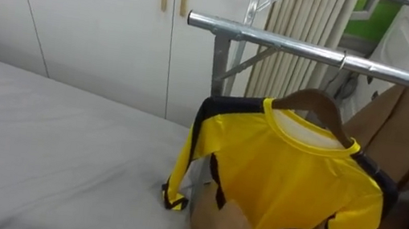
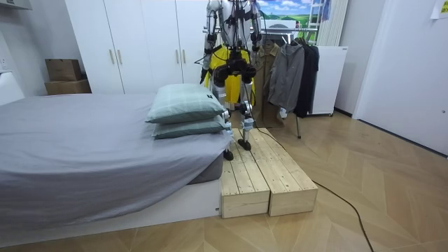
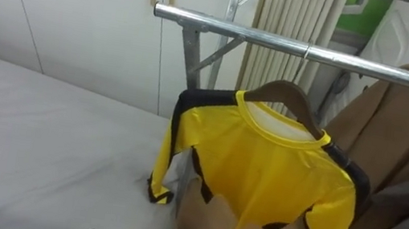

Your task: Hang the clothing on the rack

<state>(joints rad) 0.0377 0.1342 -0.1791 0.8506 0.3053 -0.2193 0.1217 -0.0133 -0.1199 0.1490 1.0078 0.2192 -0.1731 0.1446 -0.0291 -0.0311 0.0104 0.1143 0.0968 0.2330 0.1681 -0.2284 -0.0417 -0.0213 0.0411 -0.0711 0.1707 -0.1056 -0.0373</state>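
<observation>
While yellow shirt (image 1: 293,176) hangs on wooden hanger (image 1: 316,99) from rail (image 1: 280,41), both hands are open; cannot tell their nearness.

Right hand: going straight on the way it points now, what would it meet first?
The right hand's direction cannot be told. The robot faces the rail, so most likely the yellow shirt on its hanger, close ahead; depth is unclear.

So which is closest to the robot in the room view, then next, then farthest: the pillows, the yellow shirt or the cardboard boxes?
1. yellow shirt, right at the robot.
2. pillows, stacked on the bed beside it.
3. cardboard boxes, far off by the wall at the room view's left.
</observation>
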